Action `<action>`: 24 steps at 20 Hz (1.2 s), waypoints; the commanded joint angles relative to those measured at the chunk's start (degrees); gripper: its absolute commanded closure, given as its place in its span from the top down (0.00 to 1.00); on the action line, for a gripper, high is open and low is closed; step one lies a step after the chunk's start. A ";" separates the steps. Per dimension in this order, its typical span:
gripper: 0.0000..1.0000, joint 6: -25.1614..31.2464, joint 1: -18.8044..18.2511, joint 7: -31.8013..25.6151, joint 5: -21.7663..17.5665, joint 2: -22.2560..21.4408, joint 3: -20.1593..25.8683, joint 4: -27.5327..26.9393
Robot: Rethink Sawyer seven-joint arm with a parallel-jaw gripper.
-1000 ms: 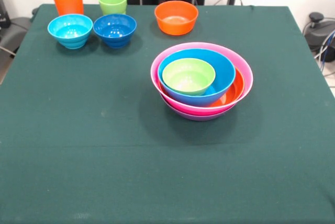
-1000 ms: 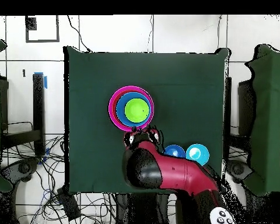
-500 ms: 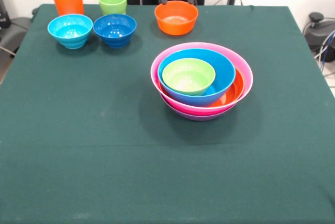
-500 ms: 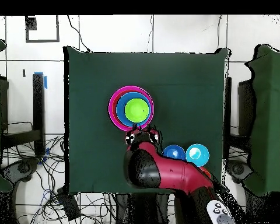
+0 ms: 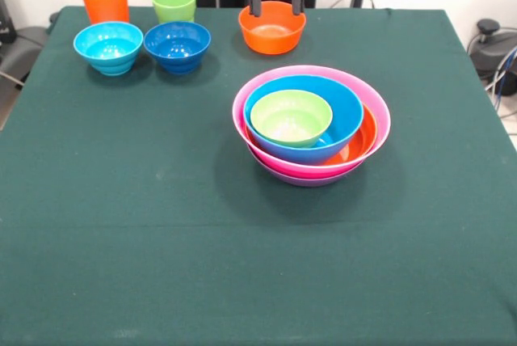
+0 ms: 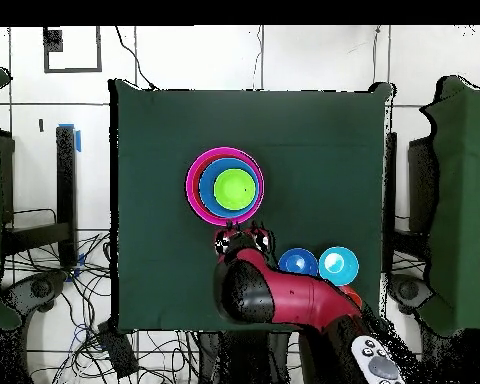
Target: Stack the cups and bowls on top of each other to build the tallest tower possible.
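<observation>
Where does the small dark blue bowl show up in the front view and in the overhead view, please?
Front view: the dark blue bowl sits upper left, right of the light blue bowl.
Overhead view: it is lower right of centre, left of the light blue bowl, beside the arm.
Shared landmark: the tower, with its lime green bowl on top.
</observation>
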 commanded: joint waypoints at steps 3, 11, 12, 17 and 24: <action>1.00 2.47 -0.85 5.10 -4.42 3.26 2.65 -1.28; 1.00 3.67 -0.55 4.50 -5.10 2.34 2.49 -2.04; 1.00 3.58 -0.25 4.60 -5.03 2.26 2.20 -2.04; 1.00 5.03 -0.67 4.41 -4.57 1.17 2.84 -1.69; 1.00 5.06 -0.79 4.99 -4.07 0.93 2.73 -1.33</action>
